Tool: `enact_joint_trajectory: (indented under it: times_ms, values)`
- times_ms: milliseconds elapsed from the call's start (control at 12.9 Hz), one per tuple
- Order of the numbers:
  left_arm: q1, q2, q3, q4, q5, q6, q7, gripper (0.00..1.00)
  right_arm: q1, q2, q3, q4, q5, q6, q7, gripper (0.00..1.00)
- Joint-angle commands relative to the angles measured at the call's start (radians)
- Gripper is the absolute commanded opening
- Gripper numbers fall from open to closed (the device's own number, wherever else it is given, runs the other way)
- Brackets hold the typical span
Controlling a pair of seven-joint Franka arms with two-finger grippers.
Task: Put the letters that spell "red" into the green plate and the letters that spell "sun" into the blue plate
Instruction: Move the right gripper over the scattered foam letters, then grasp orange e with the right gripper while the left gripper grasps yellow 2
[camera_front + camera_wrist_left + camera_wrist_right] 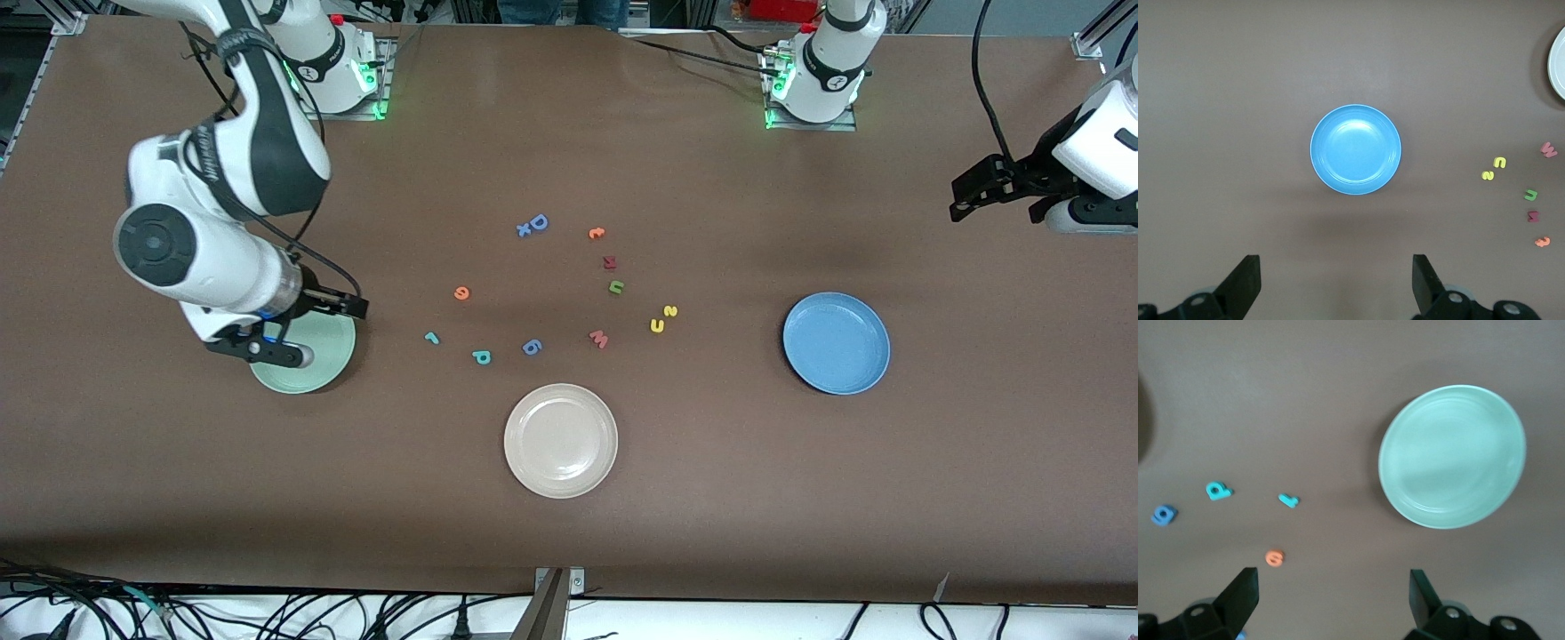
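On the brown table (711,498), the round mid-blue plate (837,343) and round pale mint-green plate (311,369) sit empty near opposite ends. Mid-table lie 12 tiny flat letters, among them teal "d" (481,356), teal "r" (431,338), yellow "u" (657,325), yellow "s" (671,311), orange "e" (460,292), green "n" (615,286). The right gripper (307,331) hangs open over the green plate; the left gripper (996,188) waits open at the left arm's end.

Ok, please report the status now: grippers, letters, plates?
Both grippers open: right gripper over green plate, left gripper waiting at its table end. Blue plate empty. All letters on the table.

Glossy blue plate (1355,149), matt brown table (711,462)
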Motion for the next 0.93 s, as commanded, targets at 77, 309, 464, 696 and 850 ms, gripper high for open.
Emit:
enact_joint_trajectory:
  times_ms: [77, 309, 464, 696, 850]
  values:
    - [-0.010, 0.013, -0.005, 0.033, 0.008, -0.025, -0.032, 1.00, 0.072, -0.007, -0.007, -0.150, 0.011, 0.196, 0.142, 1.00]
    - [-0.010, 0.013, -0.005, 0.033, 0.008, -0.025, -0.030, 1.00, 0.141, -0.001, -0.007, -0.285, 0.011, 0.397, 0.284, 1.00]
    - [-0.013, 0.013, -0.006, 0.035, 0.008, -0.025, -0.036, 1.00, 0.192, 0.039, -0.009, -0.316, 0.010, 0.483, 0.403, 1.00]
    - [-0.012, 0.017, -0.014, 0.032, -0.004, -0.024, -0.029, 1.00, 0.229, 0.097, -0.009, -0.320, 0.008, 0.557, 0.497, 1.00]
    - [-0.021, 0.037, -0.020, 0.030, -0.015, -0.018, -0.010, 1.00, 0.249, 0.127, -0.010, -0.339, 0.007, 0.622, 0.539, 1.00]
